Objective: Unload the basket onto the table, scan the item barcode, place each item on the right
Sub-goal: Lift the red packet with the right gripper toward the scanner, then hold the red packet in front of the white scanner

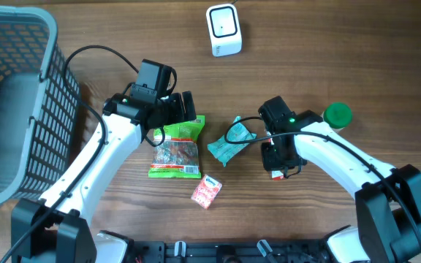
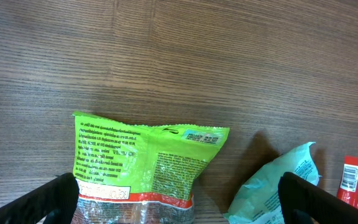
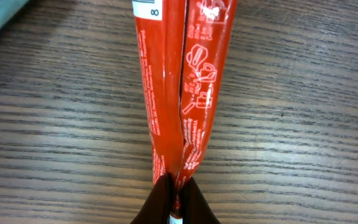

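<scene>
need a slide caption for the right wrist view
Right end effector shut on a red packet, its creased wrapper seen against the wood table.

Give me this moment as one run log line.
right gripper shut on red plastic packet | left gripper open over green snack bag | white scanner box untouched

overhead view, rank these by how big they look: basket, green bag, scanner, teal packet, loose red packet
1. basket
2. green bag
3. teal packet and scanner: they look about alike, so they are not ranked
4. loose red packet
</scene>
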